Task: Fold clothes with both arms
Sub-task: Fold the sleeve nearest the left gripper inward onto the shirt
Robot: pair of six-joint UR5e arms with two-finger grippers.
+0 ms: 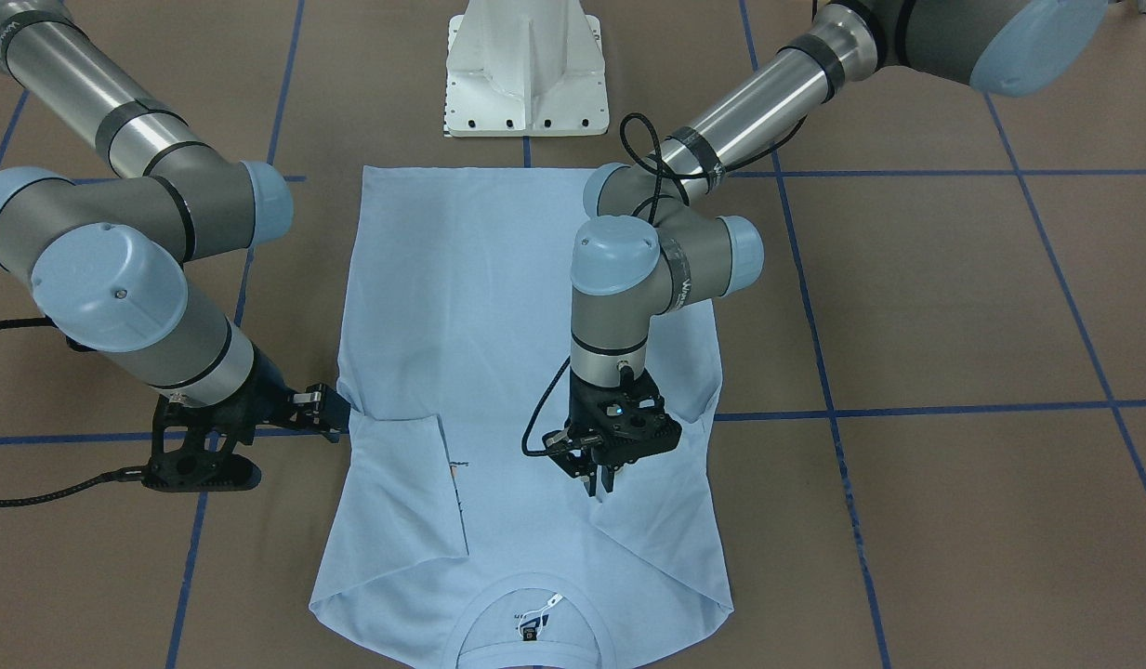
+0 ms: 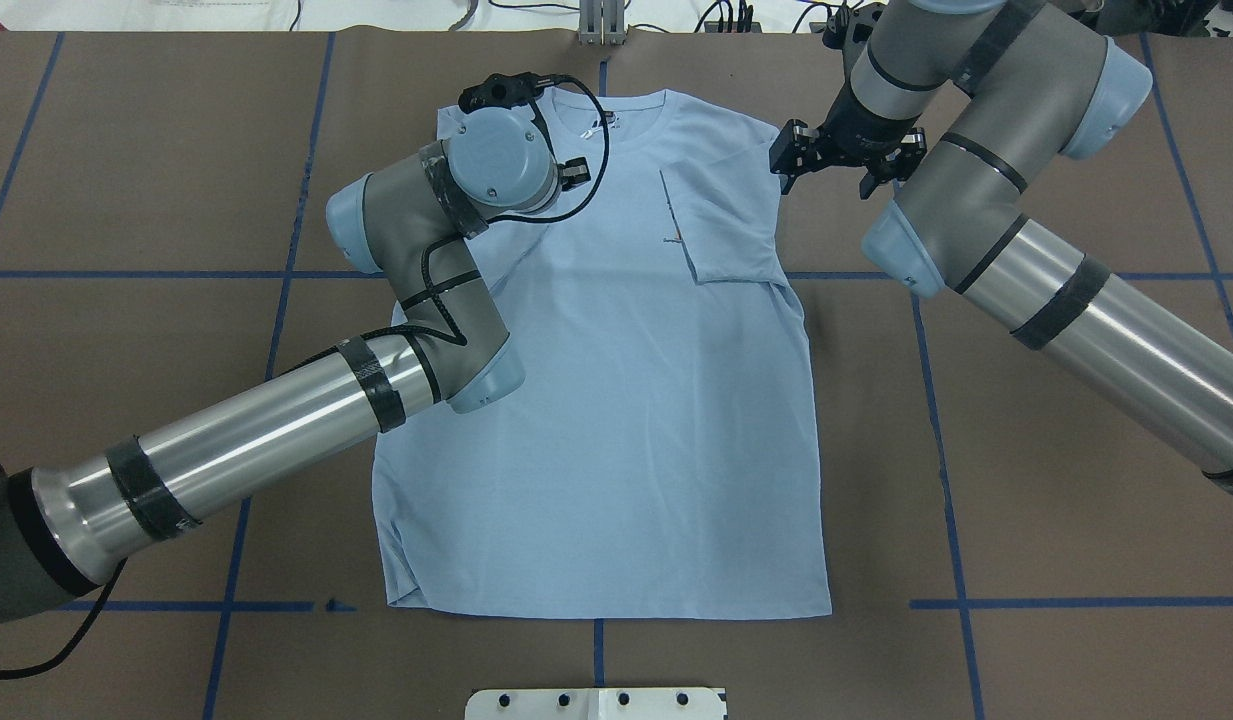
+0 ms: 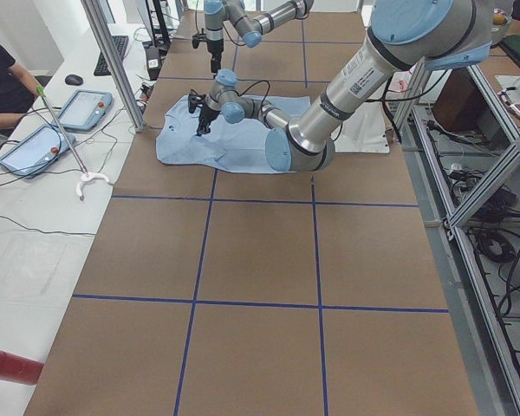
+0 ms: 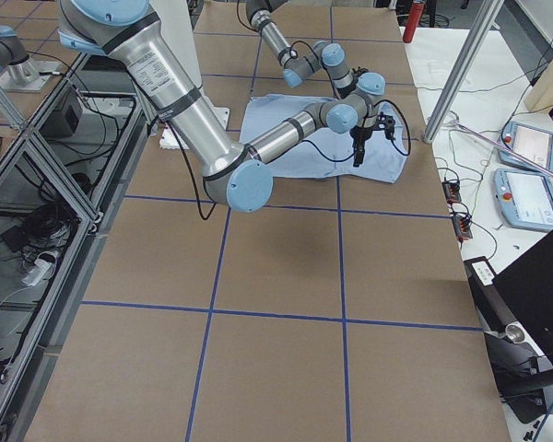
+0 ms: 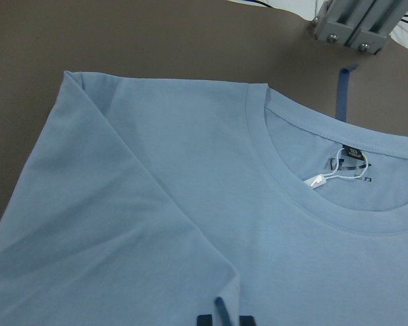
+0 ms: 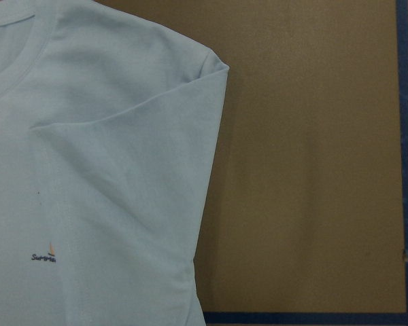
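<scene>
The T-shirt (image 1: 498, 307) lies flat on the table (image 1: 954, 307), collar away from the robot. It's thin and limp, so it will drag and wrinkle. I'd pinch at the hem corners or shoulders.

The right gripper (image 1: 335, 413) sits spread at the shirt's edge. The left gripper (image 1: 598, 483) points down over the chest — whether its jaws pinch cloth, I cannot tell.
</scene>
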